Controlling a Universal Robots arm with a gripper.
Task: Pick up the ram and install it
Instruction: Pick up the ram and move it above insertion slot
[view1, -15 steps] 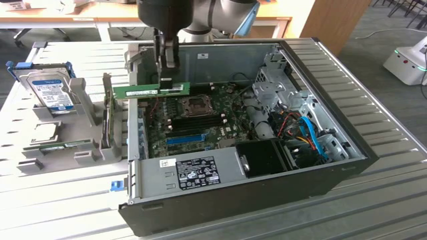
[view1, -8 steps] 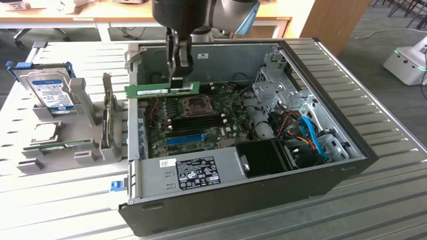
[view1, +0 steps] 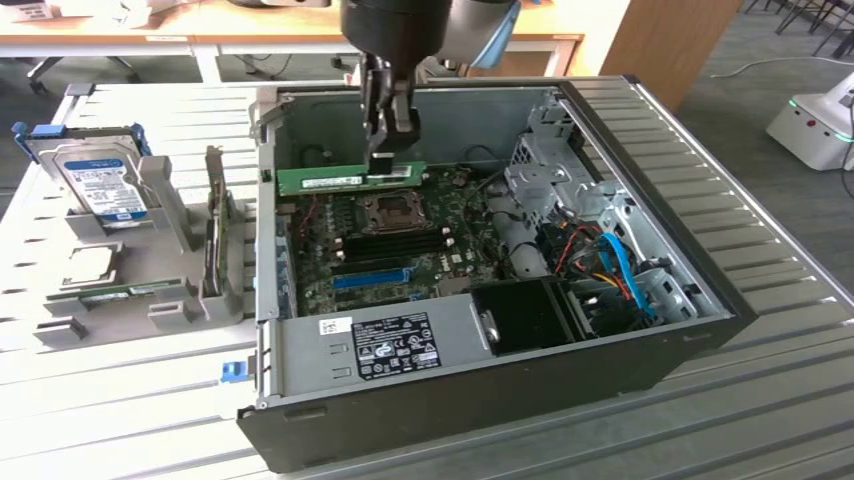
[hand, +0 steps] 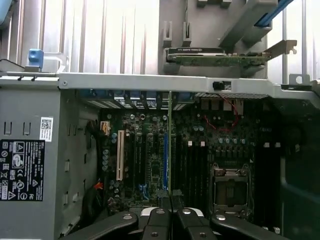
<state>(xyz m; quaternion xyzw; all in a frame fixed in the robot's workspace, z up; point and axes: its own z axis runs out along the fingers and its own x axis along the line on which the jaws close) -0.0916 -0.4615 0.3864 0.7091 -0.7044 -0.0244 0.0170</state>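
The ram (view1: 334, 179) is a long green stick with a white label. It hangs level above the motherboard (view1: 400, 250) inside the open computer case (view1: 534, 380). My gripper (view1: 387, 166) comes down from above and is shut on the ram near its end on the exterior view's right. In the wrist view the ram (hand: 170, 140) shows edge-on as a thin green line running out from between the black fingers (hand: 156, 220). It lies over the board beside the black memory slots (hand: 195, 170). The same slots (view1: 394, 244) lie below the stick.
A long blue slot (view1: 367, 277) and the CPU socket (view1: 396, 210) sit on the board. On the exterior view's left, a grey holder (view1: 160, 310) carries a silver hard drive with a blue label (view1: 104, 185) and an upright card (view1: 214, 235). Drive cages and cables (view1: 607, 265) fill the case's right side.
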